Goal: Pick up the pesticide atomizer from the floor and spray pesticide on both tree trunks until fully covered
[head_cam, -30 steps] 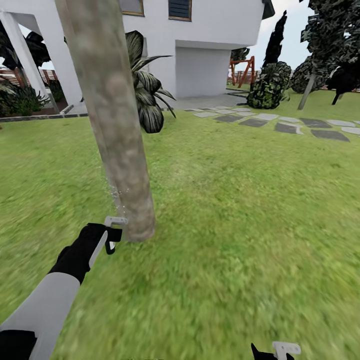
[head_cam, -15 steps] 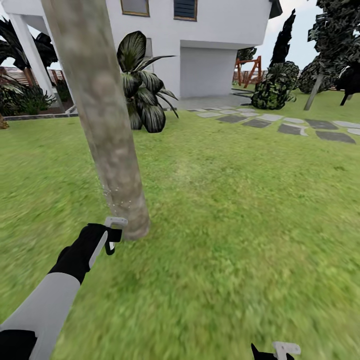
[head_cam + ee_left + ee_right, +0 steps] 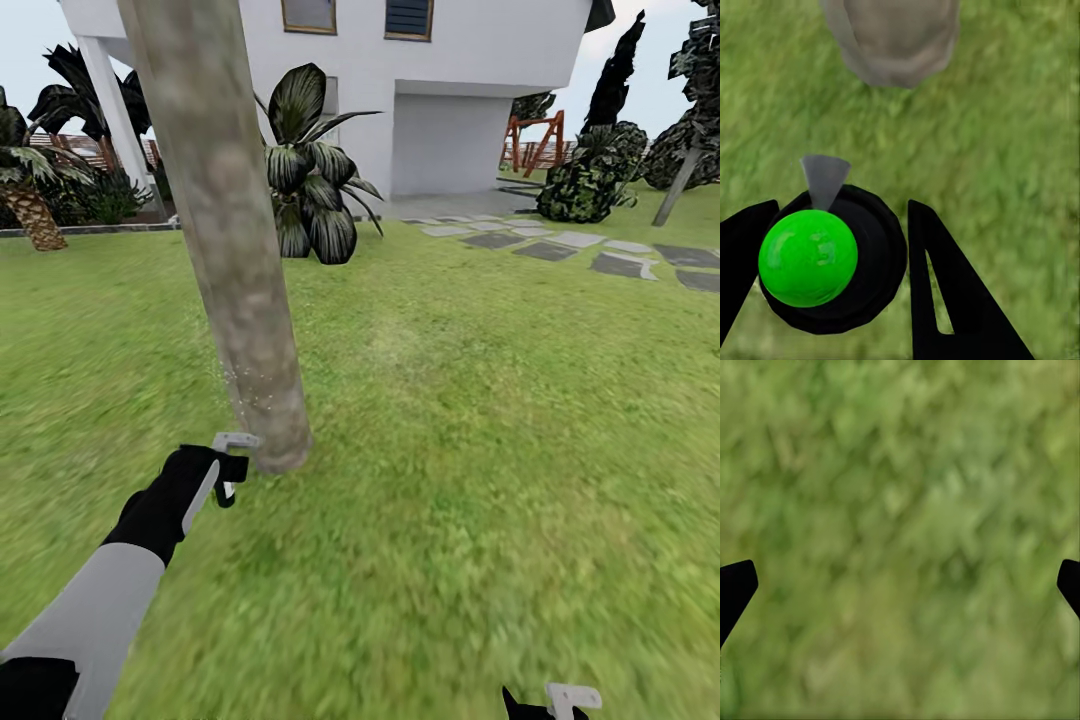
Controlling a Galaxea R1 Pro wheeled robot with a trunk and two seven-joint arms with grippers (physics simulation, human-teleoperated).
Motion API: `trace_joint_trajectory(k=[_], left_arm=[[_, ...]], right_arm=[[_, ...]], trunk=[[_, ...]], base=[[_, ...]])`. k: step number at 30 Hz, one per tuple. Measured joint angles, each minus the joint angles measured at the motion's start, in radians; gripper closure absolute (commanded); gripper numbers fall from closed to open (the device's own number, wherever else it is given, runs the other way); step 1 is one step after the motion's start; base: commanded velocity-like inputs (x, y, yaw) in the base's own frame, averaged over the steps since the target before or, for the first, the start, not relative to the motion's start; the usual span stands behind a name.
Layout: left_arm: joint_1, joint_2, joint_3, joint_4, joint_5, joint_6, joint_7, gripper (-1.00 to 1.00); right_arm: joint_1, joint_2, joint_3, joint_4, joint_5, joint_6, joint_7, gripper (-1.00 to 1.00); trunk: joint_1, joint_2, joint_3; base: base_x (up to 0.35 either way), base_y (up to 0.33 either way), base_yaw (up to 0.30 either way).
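A: What's the setting?

B: A garden: blurry green grass [image 3: 480,450] runs back to a white house [image 3: 440,90], with grey stepping stones [image 3: 590,250] off to the right side and a bit of brown fence [image 3: 75,150] far left. A broad-leaved dark plant [image 3: 315,170] stands before the house, and a short palm [image 3: 25,195] at the left edge.

A: And the tree?

B: 1 thick, mottled grey-brown tree trunk [image 3: 225,215] rises from the lawn, leaning slightly, its foot just in front of the left arm. Its foliage is out of frame. Tiny pale specks of spray [image 3: 245,385] dot the air against the lower trunk.

A: Where's the pesticide atomizer?

B: In the left gripper [image 3: 222,468], low over the grass and just beside the base of the trunk. In the head view the pale nozzle head [image 3: 238,440] nearly touches the bark. From the left wrist view the pesticide atomizer [image 3: 862,262] is a black round body with a bright green ball [image 3: 808,257] on it, clamped between the 2 dark fingers [image 3: 945,292], with the trunk's foot [image 3: 892,37] ahead.

A: The other arm?

B: The right gripper [image 3: 560,700] sits at the bottom edge of the head view. Its wrist camera looks at grass, with a dark fingertip [image 3: 735,585] at each side, spread wide with nothing between them.
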Motion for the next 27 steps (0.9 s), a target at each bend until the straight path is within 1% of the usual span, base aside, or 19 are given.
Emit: trace_joint_trajectory(k=[1, 2, 4, 5, 7, 8, 10, 11, 12, 13, 14, 16, 17, 19, 21, 22, 25, 26, 27], left_arm=[[-0.004, -0.019, -0.001, -0.002, 0.000, 0.001, 0.007, 1.00], [-0.010, -0.053, -0.001, -0.007, 0.000, 0.003, 0.039, 1.00], [-0.025, -0.099, -0.001, -0.014, 0.001, 0.007, 0.089, 1.00], [-0.036, -0.112, -0.001, -0.015, 0.000, 0.009, 0.098, 1.00], [-0.062, -0.124, 0.000, -0.017, 0.003, 0.011, 0.105, 1.00], [-0.068, -0.125, 0.000, -0.020, 0.001, 0.012, 0.106, 1.00], [-0.080, -0.116, 0.008, -0.045, -0.003, 0.016, 0.104, 1.00], [-0.088, -0.111, 0.028, -0.057, -0.005, 0.022, 0.101, 1.00], [-0.094, -0.107, 0.073, -0.066, -0.007, 0.035, 0.098, 1.00], [-0.101, -0.100, 0.107, -0.071, -0.007, 0.049, 0.096, 1.00], [-0.103, -0.095, 0.115, -0.073, -0.001, 0.053, 0.095, 1.00], [-0.113, -0.096, 0.117, -0.074, 0.001, 0.064, 0.095, 1.00], [-0.117, -0.106, 0.116, -0.075, 0.005, 0.080, 0.095, 1.00], [-0.135, -0.130, 0.096, -0.077, 0.006, 0.092, 0.096, 1.00], [-0.144, -0.139, 0.079, -0.091, 0.001, 0.104, 0.096, 1.00], [-0.152, -0.138, 0.075, -0.122, 0.000, 0.150, 0.096, 1.00], [-0.158, -0.120, 0.078, -0.170, -0.011, 0.190, 0.097, 1.00], [-0.158, -0.106, 0.080, -0.181, -0.014, 0.194, 0.097, 1.00], [-0.158, -0.080, 0.081, -0.188, -0.012, 0.197, 0.096, 1.00]], right_arm=[[0.000, 0.000, 0.000, 0.000, 0.000, 0.000, 0.000, -1.00], [0.000, 0.000, 0.000, 0.000, 0.000, 0.000, 0.000, -1.00], [0.000, 0.000, 0.000, 0.000, 0.000, 0.000, 0.000, -1.00], [0.000, 0.000, 0.000, 0.000, 0.000, 0.000, 0.000, -1.00], [0.000, 0.000, 0.000, 0.000, 0.000, 0.000, 0.000, -1.00], [0.000, 0.000, 0.000, 0.000, 0.000, 0.000, 0.000, -1.00], [0.000, 0.000, 0.000, 0.000, 0.000, 0.000, 0.000, -1.00], [0.000, 0.000, 0.000, 0.000, 0.000, 0.000, 0.000, -1.00], [0.000, 0.000, 0.000, 0.000, 0.000, 0.000, 0.000, -1.00], [0.000, 0.000, 0.000, 0.000, 0.000, 0.000, 0.000, -1.00], [0.000, 0.000, 0.000, 0.000, 0.000, 0.000, 0.000, -1.00], [0.000, 0.000, 0.000, 0.000, 0.000, 0.000, 0.000, -1.00], [0.000, 0.000, 0.000, 0.000, 0.000, 0.000, 0.000, -1.00], [0.000, 0.000, 0.000, 0.000, 0.000, 0.000, 0.000, -1.00], [0.000, 0.000, 0.000, 0.000, 0.000, 0.000, 0.000, -1.00], [0.000, 0.000, 0.000, 0.000, 0.000, 0.000, 0.000, -1.00], [0.000, 0.000, 0.000, 0.000, 0.000, 0.000, 0.000, -1.00], [0.000, 0.000, 0.000, 0.000, 0.000, 0.000, 0.000, -1.00], [0.000, 0.000, 0.000, 0.000, 0.000, 0.000, 0.000, -1.00]], trunk=[[0.000, 0.000, 0.000], [0.000, 0.000, 0.000], [0.000, 0.000, 0.000], [0.000, 0.000, 0.000], [0.000, 0.000, 0.000], [0.000, 0.000, 0.000], [0.000, 0.000, 0.000], [0.000, 0.000, 0.000], [0.000, 0.000, 0.000], [0.000, 0.000, 0.000], [0.000, 0.000, 0.000], [0.000, 0.000, 0.000], [0.000, 0.000, 0.000], [0.000, 0.000, 0.000], [0.000, 0.000, 0.000], [0.000, 0.000, 0.000], [0.000, 0.000, 0.000], [0.000, 0.000, 0.000], [0.000, 0.000, 0.000]], base=[[0.000, -0.001, 0.001], [0.000, 0.000, 0.000], [0.000, 0.000, 0.000], [0.000, 0.000, 0.000], [0.000, 0.000, 0.000], [0.000, 0.000, 0.000], [0.000, 0.000, 0.000], [0.000, 0.000, 0.000], [0.000, 0.000, 0.000], [0.000, 0.000, 0.000], [0.000, 0.000, 0.000], [0.000, 0.000, 0.000], [0.000, 0.000, 0.000], [0.000, 0.000, 0.000], [0.000, 0.000, 0.000], [0.000, 0.000, 0.000], [0.000, 0.000, 0.000], [0.000, 0.000, 0.000], [0.000, 0.000, 0.000]])
